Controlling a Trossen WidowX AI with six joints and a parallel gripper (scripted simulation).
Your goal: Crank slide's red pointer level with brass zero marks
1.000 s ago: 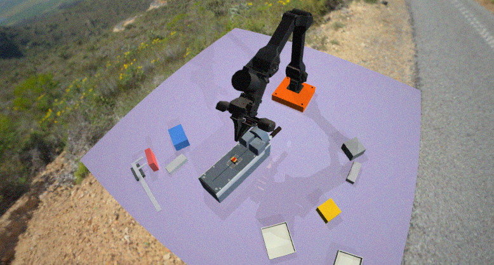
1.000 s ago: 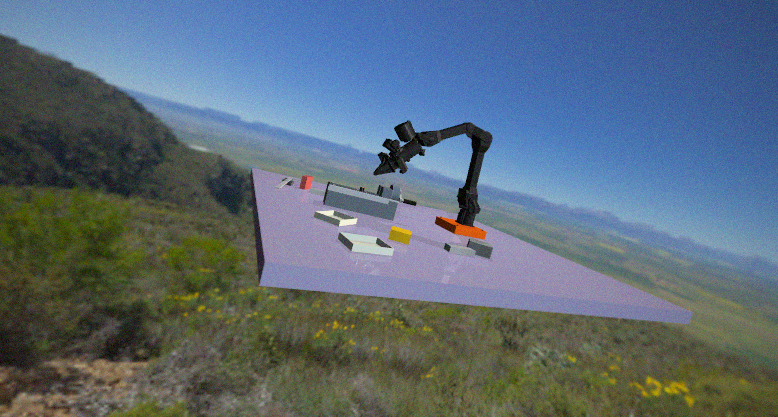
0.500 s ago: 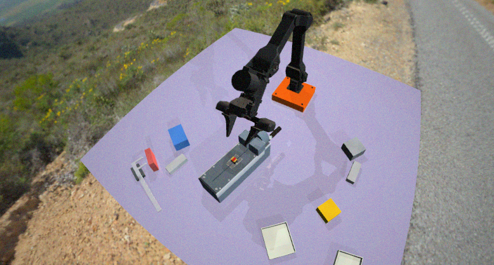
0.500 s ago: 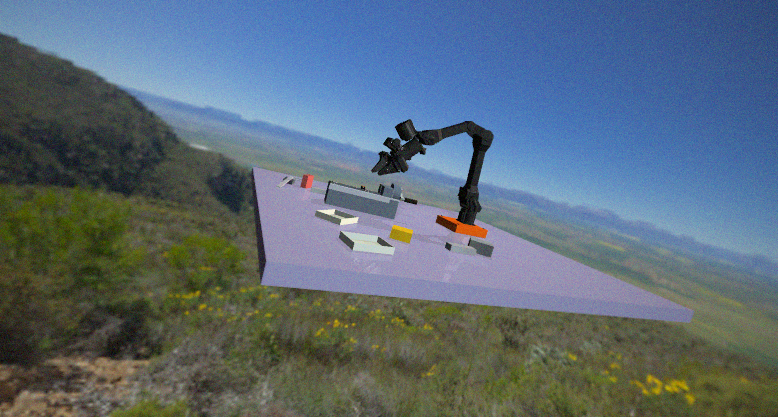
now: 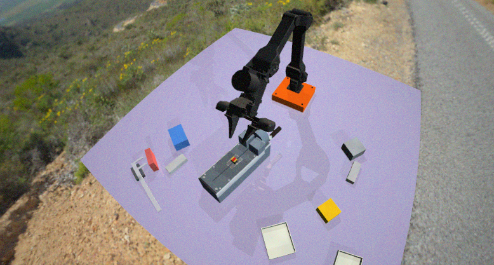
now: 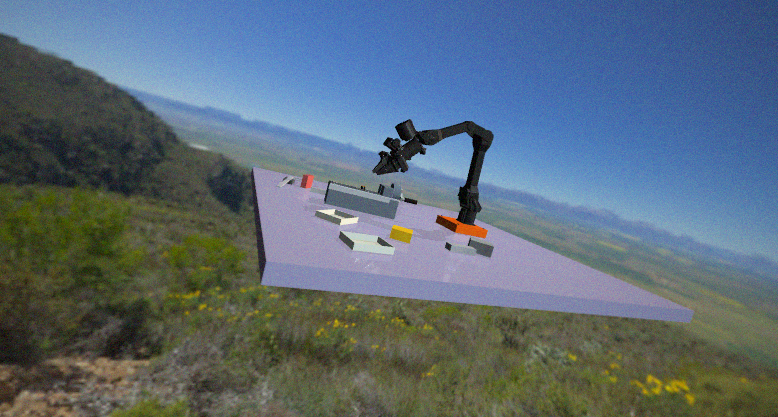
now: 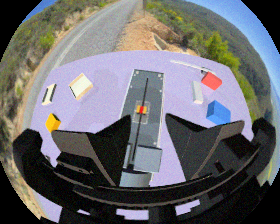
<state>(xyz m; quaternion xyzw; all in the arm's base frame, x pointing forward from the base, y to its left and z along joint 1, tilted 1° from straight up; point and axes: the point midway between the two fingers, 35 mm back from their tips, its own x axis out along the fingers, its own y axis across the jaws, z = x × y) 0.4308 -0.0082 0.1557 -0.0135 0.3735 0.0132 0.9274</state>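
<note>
The grey machine (image 5: 216, 180) (image 6: 359, 202) (image 7: 154, 82) is a long box with a slot along its top. Its slide's red pointer (image 5: 233, 159) (image 7: 141, 109) sits in the slot inside a thin outlined rectangle, with brass-yellow marks close beside it. It looks about level with them; the views are too coarse to tell exactly. The crank's dark handle (image 5: 275, 132) (image 6: 411, 200) sticks out past the housing end and is hidden in the wrist view. My gripper (image 5: 237, 139) (image 6: 375, 172) (image 7: 148, 117) is open and empty, above the machine and apart from the handle.
A blue block (image 5: 178, 136) (image 7: 218, 113), a red block (image 5: 151, 159) (image 6: 307, 181) and a light bar (image 5: 176, 164) lie on one side. A yellow block (image 5: 328, 210) (image 6: 401, 234), a grey block (image 5: 353, 148) and open trays (image 5: 291, 240) (image 6: 365, 248) lie on the other.
</note>
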